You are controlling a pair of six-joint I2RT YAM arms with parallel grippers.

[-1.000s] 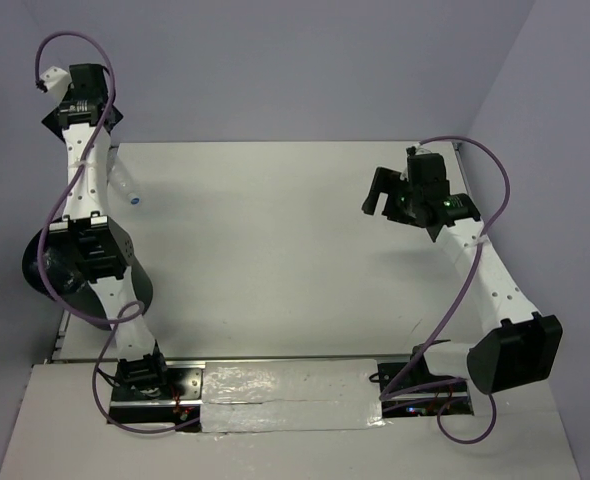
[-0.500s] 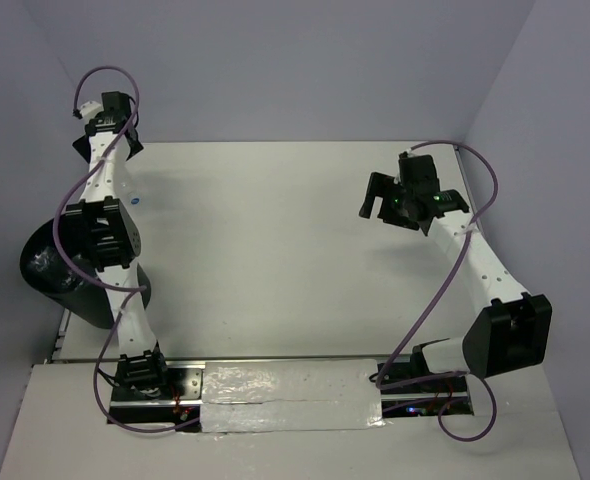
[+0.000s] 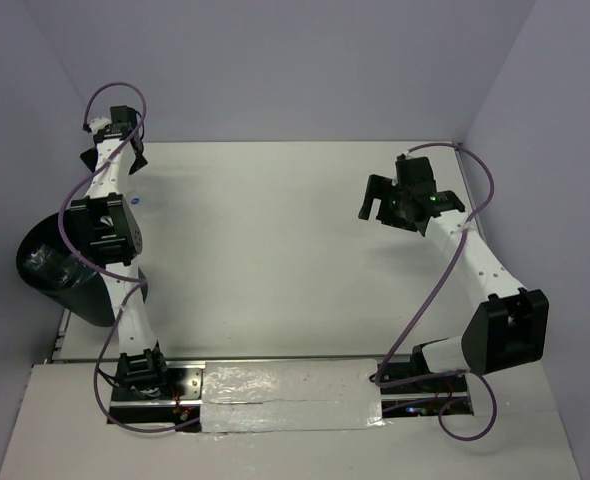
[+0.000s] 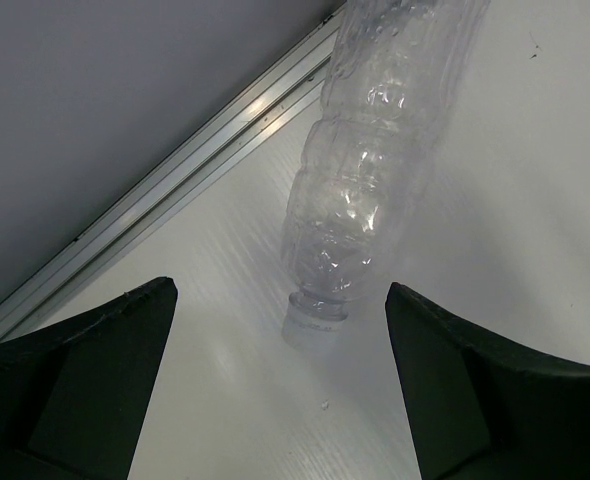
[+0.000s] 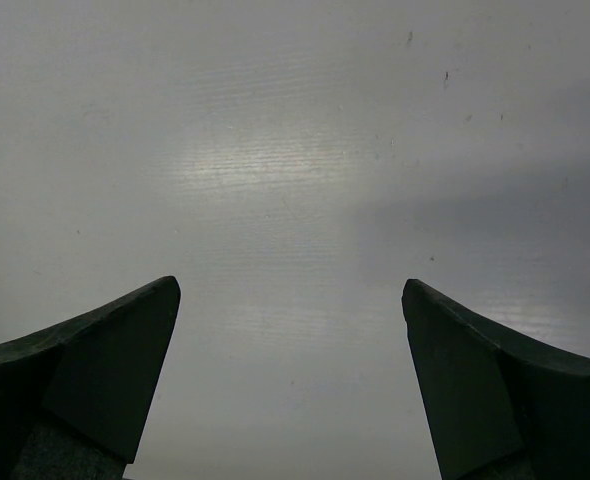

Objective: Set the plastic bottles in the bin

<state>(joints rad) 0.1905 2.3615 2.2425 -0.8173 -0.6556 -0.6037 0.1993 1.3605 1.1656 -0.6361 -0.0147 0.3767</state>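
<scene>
white table [image 3: 275, 250] from above: black bin [image 3: 80, 295] at its left edge, left gripper [image 3: 112, 150] near the far left corner. left wrist: jaws spread, clear bottle [image 4: 375, 170] lying between them, untouched. right wrist: right gripper [image 5: 290, 290] with jaws spread over table.

**Clear plastic, matt board, bare metal**

The plastic bottle [image 4: 375, 170] is clear, thin and crinkled, with glossy highlights; its cap [image 4: 313, 325] is milky. The table [image 4: 515, 260] is white and matt, faintly ribbed, with a soft sheen. The rail [image 4: 205, 150] along its edge is bare brushed metal. The bin [image 3: 90, 300] is black matt plastic. Silvery tape [image 3: 285, 395] looks wrinkled and shiny.
</scene>
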